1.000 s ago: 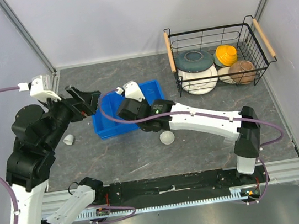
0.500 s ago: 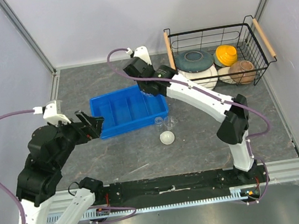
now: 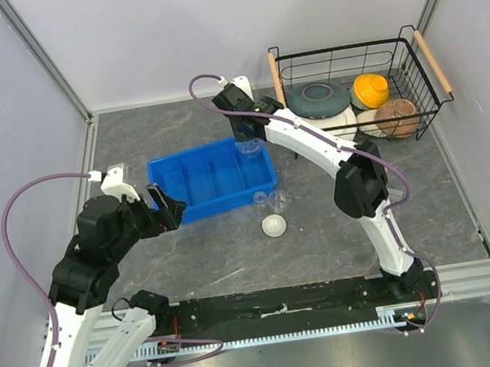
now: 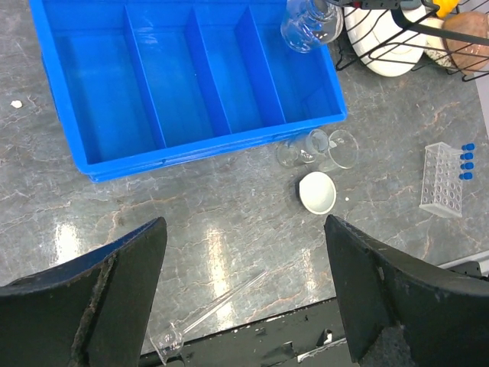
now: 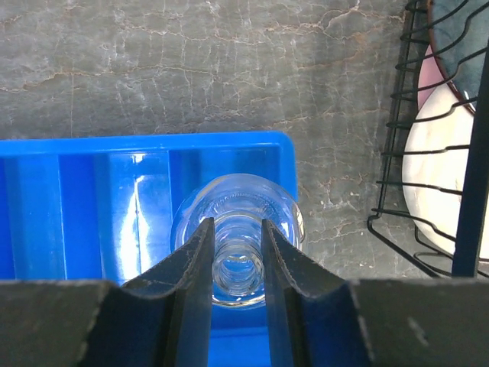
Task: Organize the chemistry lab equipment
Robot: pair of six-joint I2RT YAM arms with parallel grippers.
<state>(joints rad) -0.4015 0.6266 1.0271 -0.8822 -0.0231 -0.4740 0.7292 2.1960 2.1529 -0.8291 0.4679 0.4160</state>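
My right gripper (image 5: 235,225) is shut on the neck of a clear glass flask (image 5: 233,197) and holds it upright over the rightmost compartment of the blue tray (image 5: 76,191). From above, the right gripper (image 3: 243,134) and flask (image 3: 249,150) are at the tray's far right corner. My left gripper (image 3: 168,209) is open and empty above the table at the tray's near left. Two small beakers (image 4: 341,148) and a white round dish (image 4: 317,192) stand just in front of the tray. A clear tube rack (image 4: 442,183) with blue-capped tubes (image 4: 466,160) stands to their right. The tiny white cup is hidden.
A thin glass funnel (image 4: 218,304) lies near the table's front edge. A black wire basket (image 3: 416,68) with ceramic bowls and plates stands at the back right. The blue tray (image 3: 216,207) has several compartments, with nothing showing in them.
My right arm has swung from the tray's middle to its far right corner. My left arm has drawn back toward the near edge and now covers the tiny white cup.
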